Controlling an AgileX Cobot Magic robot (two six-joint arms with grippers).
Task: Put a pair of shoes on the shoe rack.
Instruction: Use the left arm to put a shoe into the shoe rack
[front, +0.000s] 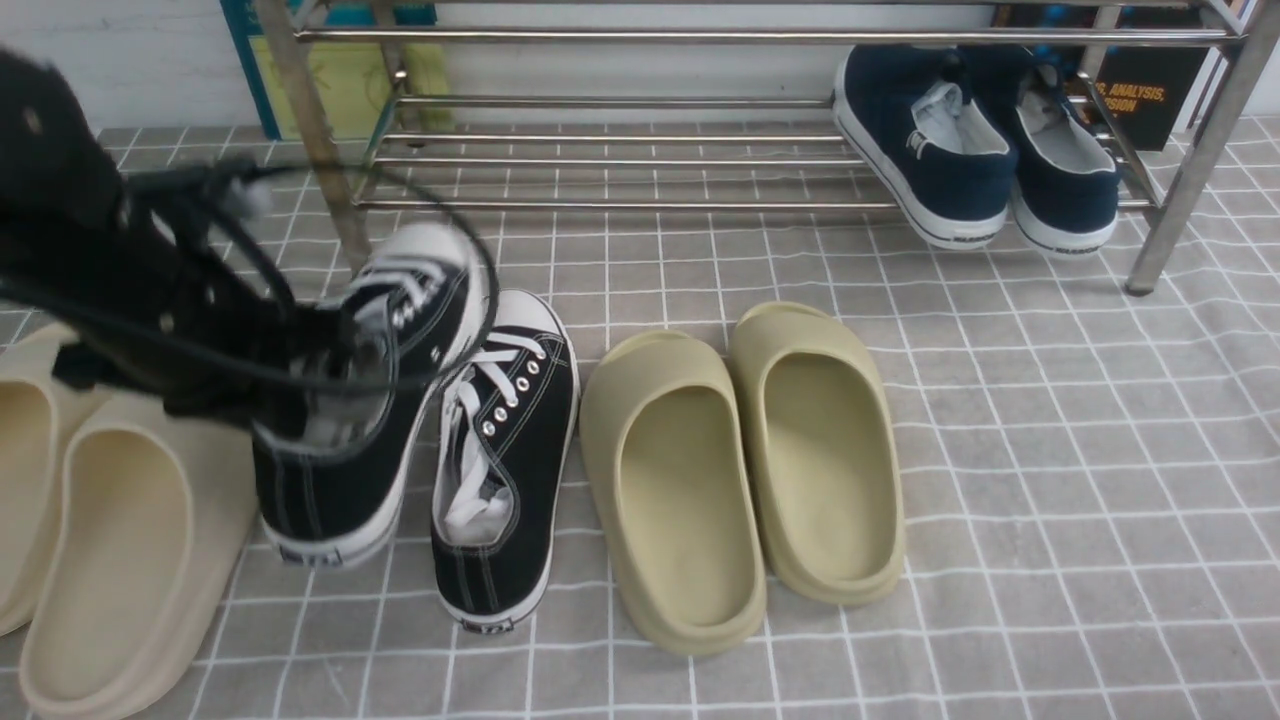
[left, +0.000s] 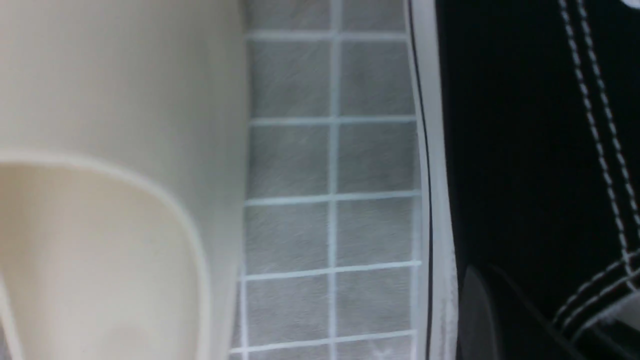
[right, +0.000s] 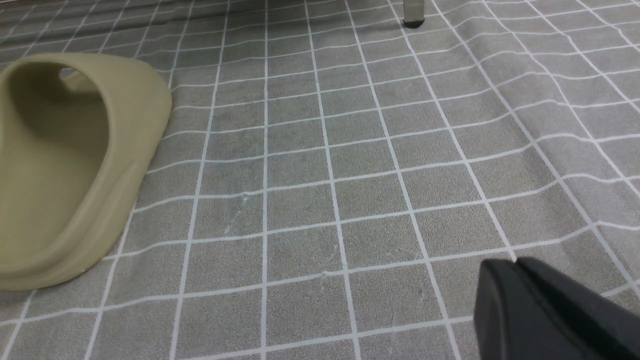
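Note:
My left gripper is shut on the side wall of the left black canvas sneaker and holds it lifted, toe up and tilted toward the rack. The left wrist view shows that shoe's black canvas and white sole close up. The second black sneaker lies flat on the floor just right of it. The silver shoe rack stands at the back, its lower bars bare on the left. My right gripper shows only in the right wrist view, fingers together and empty, above the floor.
Navy slip-on sneakers sit on the rack's right end. Two olive slippers lie right of the black pair; one shows in the right wrist view. Cream slippers lie at the far left. The floor is a grey checked cloth.

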